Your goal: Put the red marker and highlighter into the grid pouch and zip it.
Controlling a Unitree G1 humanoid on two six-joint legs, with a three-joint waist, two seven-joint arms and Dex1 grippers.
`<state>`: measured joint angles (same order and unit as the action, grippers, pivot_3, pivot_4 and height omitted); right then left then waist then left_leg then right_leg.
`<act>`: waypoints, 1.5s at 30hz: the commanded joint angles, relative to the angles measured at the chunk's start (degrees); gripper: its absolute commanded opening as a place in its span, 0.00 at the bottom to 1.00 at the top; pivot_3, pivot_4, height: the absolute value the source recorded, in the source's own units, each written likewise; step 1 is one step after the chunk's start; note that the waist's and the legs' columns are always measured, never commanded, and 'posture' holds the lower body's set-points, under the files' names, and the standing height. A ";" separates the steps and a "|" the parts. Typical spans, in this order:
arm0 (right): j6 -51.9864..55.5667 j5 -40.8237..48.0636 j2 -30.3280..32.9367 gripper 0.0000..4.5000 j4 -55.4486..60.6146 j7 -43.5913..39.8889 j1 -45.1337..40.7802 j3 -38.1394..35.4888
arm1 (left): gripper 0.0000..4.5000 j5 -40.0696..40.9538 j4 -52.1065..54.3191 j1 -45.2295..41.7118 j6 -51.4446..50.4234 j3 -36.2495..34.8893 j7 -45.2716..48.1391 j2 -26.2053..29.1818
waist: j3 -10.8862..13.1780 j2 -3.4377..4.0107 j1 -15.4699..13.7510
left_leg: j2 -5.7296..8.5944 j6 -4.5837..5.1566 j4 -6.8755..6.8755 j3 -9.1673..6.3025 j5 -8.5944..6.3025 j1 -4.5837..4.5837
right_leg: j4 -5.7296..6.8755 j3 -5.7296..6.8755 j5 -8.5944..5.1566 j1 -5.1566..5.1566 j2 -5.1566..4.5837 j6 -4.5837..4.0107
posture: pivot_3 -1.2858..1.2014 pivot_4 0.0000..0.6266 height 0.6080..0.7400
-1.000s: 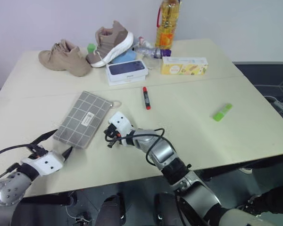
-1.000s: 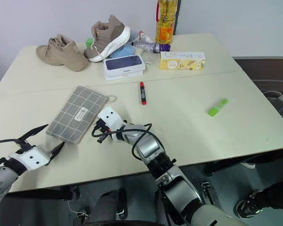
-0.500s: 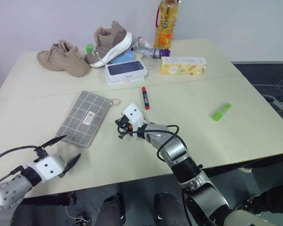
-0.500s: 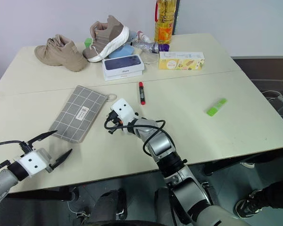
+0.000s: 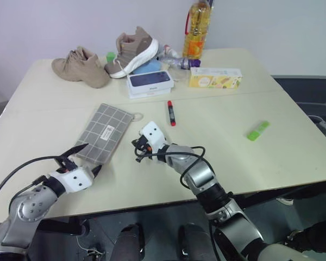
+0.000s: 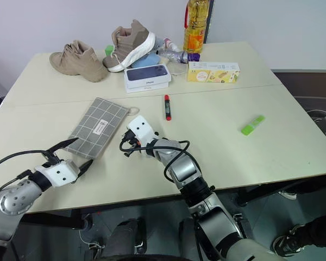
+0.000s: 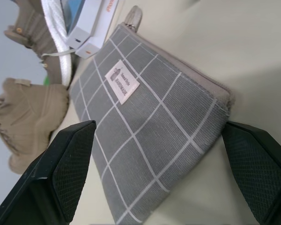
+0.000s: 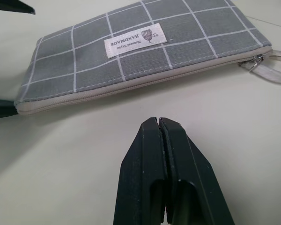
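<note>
you are working in what is looking like a lab or test room: a plain pale table standing against bare walls, cables trailing on dark floor.

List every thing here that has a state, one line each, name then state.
Grey fabric grid pouch with white lines: zipped shut, lying flat, nothing in it yet.
Short red marker with black band: capped, lying loose on the table.
Lime-green highlighter: lying loose, far from the pouch.
Left tool: open, fingers astride the pouch's near end.
Right tool: shut, empty, beside the pouch.
</note>
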<state>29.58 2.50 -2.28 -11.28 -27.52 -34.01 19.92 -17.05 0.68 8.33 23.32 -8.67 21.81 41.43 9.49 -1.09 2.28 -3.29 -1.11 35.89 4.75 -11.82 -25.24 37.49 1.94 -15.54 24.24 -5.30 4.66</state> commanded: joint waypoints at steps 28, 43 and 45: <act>-2.57 5.45 12.49 0.20 11.56 -6.24 -2.52 -11.38 | 0.00 30.38 16.31 -4.28 -17.73 1.43 5.94 -8.52 | -0.01 0.13 0.13 | -0.49 -0.12 0.27 0.22 0.09 -0.21 | -0.23 -0.07 0.25 0.10 0.40 -0.08 | 0.52 0.24 0.97; -6.31 1.70 21.13 0.83 8.78 -5.84 -5.70 -11.77 | 0.00 31.49 18.00 -5.54 -21.44 3.08 12.18 -9.52 | 0.00 0.14 0.06 | -0.55 -0.12 0.24 0.20 0.09 -0.13 | -0.18 -0.09 0.23 0.14 0.76 -0.08 | 0.52 0.24 0.97; -7.20 1.11 20.94 0.83 7.05 -5.63 -6.22 -11.35 | 0.00 31.29 18.15 -5.35 -21.20 3.35 12.96 -9.41 | 0.00 0.14 -0.01 | -0.55 -0.12 0.24 0.21 0.09 -0.13 | -0.19 -0.09 0.23 0.13 0.75 -0.08 | 0.52 0.24 0.97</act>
<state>23.99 4.29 18.98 -3.84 -33.59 -38.88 8.60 14.25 17.10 3.58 0.82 -5.26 34.03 31.89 9.48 -0.96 2.27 -3.84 -1.22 36.13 4.96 -11.73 -25.37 37.30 1.85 -15.31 24.36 -4.55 4.58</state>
